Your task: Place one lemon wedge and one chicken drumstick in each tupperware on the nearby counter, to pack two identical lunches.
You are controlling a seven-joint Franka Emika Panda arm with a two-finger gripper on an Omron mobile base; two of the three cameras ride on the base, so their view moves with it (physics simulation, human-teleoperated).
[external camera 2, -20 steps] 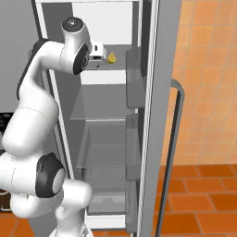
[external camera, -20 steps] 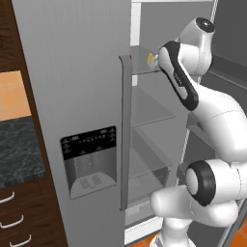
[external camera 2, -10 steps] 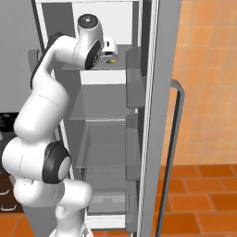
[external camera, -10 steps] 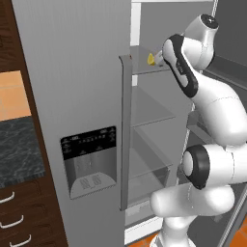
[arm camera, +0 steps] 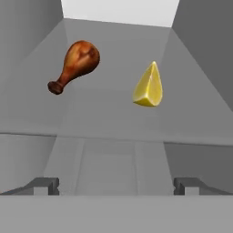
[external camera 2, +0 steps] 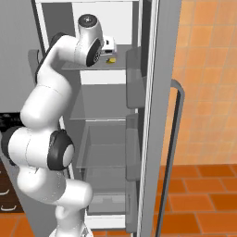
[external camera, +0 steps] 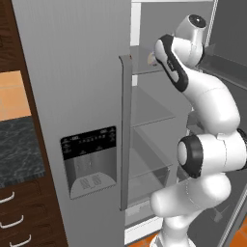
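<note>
A brown chicken drumstick (arm camera: 77, 63) and a yellow lemon wedge (arm camera: 148, 86) lie apart on the grey top shelf of the open fridge, drumstick to the left in the hand view. My gripper (arm camera: 116, 185) is open, short of both, its dark fingertips (arm camera: 43, 185) set wide with nothing between them. In the right base view the lemon wedge (external camera 2: 111, 59) sits just below and in front of the gripper (external camera 2: 109, 46). The tupperware is out of view. A strip of the marbled counter (external camera: 17, 144) shows at the far left.
The shut fridge door (external camera: 77, 111) with its dispenser panel stands left of my arm. The open right door (external camera 2: 162, 115) with its grey handle and door bins flanks the compartment. Lower glass shelves (external camera 2: 104, 102) lie under the arm. Dark drawers (external camera: 12, 224) sit below the counter.
My arm has swung its elbow up and pushed the hand deeper onto the top shelf, closer to the lemon wedge. The food has not moved.
</note>
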